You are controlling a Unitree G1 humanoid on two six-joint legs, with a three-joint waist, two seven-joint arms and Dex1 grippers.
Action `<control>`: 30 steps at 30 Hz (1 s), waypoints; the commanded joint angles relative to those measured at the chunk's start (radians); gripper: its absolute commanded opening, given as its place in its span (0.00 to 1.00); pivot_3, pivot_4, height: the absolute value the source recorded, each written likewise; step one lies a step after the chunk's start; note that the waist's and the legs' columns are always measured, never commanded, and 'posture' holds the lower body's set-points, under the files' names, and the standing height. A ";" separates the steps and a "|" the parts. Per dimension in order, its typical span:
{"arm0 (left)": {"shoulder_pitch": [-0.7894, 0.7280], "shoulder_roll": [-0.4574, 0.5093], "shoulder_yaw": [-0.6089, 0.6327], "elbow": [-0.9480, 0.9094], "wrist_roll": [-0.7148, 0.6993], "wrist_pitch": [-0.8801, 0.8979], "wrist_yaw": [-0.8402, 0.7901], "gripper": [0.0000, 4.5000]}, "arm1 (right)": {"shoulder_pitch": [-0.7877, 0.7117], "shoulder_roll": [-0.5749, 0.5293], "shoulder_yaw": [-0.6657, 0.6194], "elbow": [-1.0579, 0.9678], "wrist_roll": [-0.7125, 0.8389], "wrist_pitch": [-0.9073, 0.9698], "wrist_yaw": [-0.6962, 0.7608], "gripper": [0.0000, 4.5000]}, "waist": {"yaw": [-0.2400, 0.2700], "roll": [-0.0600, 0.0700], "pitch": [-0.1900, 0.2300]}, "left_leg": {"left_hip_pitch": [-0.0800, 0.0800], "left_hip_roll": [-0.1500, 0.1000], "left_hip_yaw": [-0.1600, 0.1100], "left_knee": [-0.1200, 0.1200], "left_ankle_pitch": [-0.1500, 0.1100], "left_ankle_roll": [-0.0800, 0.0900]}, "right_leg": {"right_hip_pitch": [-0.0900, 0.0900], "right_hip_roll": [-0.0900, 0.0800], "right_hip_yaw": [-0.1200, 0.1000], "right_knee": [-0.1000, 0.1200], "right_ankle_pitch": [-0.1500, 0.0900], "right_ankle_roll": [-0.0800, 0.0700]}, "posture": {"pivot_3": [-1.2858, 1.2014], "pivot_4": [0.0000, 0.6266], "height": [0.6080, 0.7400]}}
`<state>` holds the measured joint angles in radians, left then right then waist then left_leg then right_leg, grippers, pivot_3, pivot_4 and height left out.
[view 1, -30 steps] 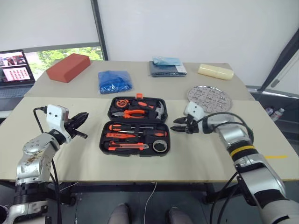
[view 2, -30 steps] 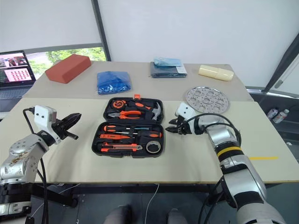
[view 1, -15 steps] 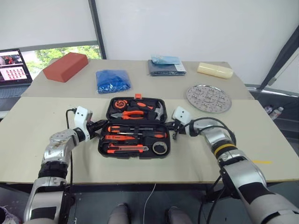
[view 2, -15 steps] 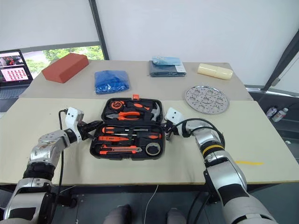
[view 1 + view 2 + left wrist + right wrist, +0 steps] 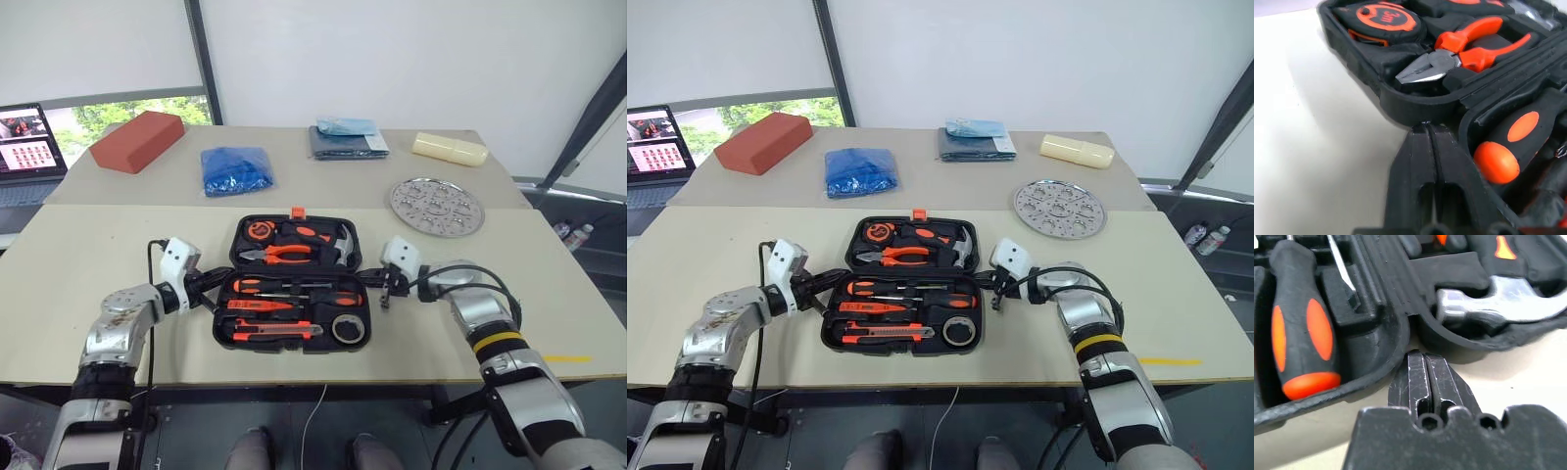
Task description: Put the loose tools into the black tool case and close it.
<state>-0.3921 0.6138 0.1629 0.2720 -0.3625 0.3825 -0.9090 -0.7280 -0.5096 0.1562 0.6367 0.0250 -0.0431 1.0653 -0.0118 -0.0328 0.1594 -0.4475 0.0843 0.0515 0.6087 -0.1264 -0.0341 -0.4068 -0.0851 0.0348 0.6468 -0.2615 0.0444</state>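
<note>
A: Two claws, fingers pressed together, gripping nothing: left claw (image 5: 208,284) and right claw (image 5: 385,290) flanking the black tool case (image 5: 294,284), lying open mid-worktop (image 5: 88,255).

B: Facing where?

A: Each toward the hinge line between both halves, at opposite ends. Loose tools seated inside; lid unclosed.

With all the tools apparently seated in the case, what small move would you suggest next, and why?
Probably lift the far half of the tool case to fold it shut. The left gripper and right gripper sit shut at the hinge line on either side, and the screwdrivers lie in their slots.
</note>
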 commanded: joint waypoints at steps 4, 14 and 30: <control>-0.053 0.161 0.094 -0.080 -0.064 0.293 0.068 0.64 | -0.084 -0.101 -0.064 -0.122 0.090 0.388 0.077 0.63 | -0.003 0.000 0.000 | 0.001 0.000 0.000 0.000 0.000 0.000 | 0.000 0.000 0.000 0.001 0.000 0.000 | 0.52 0.24 1.00; -0.401 0.101 0.000 0.145 -0.091 0.662 0.173 0.98 | -0.429 0.016 0.010 0.017 0.084 1.142 -0.053 0.98 | -0.003 0.000 0.001 | 0.001 0.000 0.000 0.001 0.001 -0.001 | -0.001 0.000 0.001 0.003 0.000 -0.001 | 0.52 0.24 1.00; -0.598 -0.001 -0.077 0.528 0.043 0.515 0.163 0.78 | -0.589 0.157 -0.084 0.457 0.063 0.984 -0.296 0.45 | -0.004 0.000 0.001 | -0.015 -0.001 -0.001 0.004 0.002 -0.001 | -0.018 0.001 0.001 0.011 0.000 0.000 | 0.52 0.24 1.00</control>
<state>-0.9597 0.6126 0.0770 0.7807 -0.3280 0.9199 -0.7339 -1.2931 -0.3434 0.0996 1.0807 0.0840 0.9489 0.7935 -0.0157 -0.0332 0.1606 -0.4627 0.0834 0.0502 0.6131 -0.1245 -0.0357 -0.4250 -0.0845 0.0361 0.6577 -0.2611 0.0447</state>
